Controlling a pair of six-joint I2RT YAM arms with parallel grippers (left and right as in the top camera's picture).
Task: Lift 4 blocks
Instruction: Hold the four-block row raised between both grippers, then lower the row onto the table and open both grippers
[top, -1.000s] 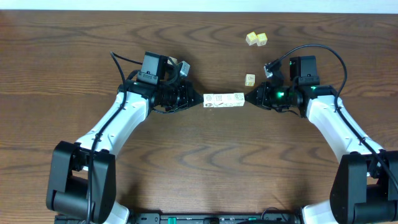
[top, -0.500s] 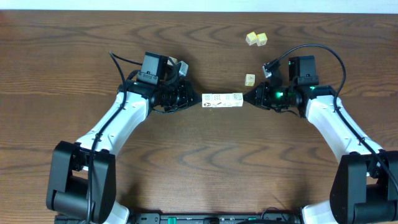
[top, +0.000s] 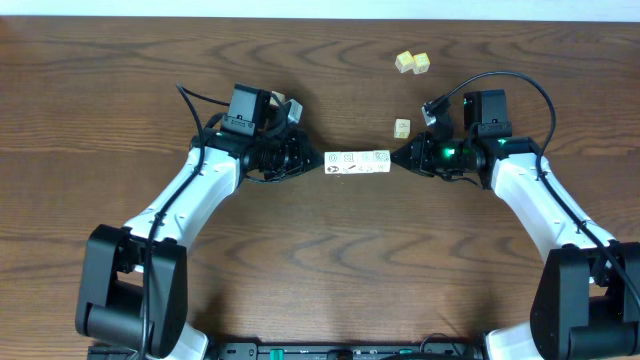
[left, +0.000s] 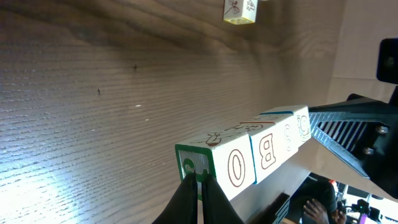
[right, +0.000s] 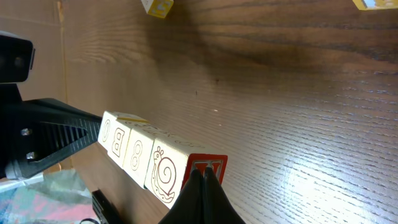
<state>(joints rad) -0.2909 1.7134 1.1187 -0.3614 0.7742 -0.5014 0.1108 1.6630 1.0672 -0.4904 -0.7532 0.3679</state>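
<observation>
- step in hand: the lift. the blocks (top: 358, 160) form one straight row of four, clamped end to end between the two arms, mid-worktop (top: 320, 260).
- left end effector (top: 322, 161): fingers pressed together, tip butted against the row's green end face.
- right end effector (top: 395, 158): fingers pressed together, tip butted against the red end face.
- judgement: in the wrist views the row appears clear of the worktop; the overhead view cannot confirm this.
- next move calls for equal inward pressure and matched vertical travel; any mismatch may buckle the row.
- appearance: cream faces with outlined figures, including a "b", an "8" and a snail.
- two of the pale yellow cubes (top: 411, 63) lie touching.
</observation>
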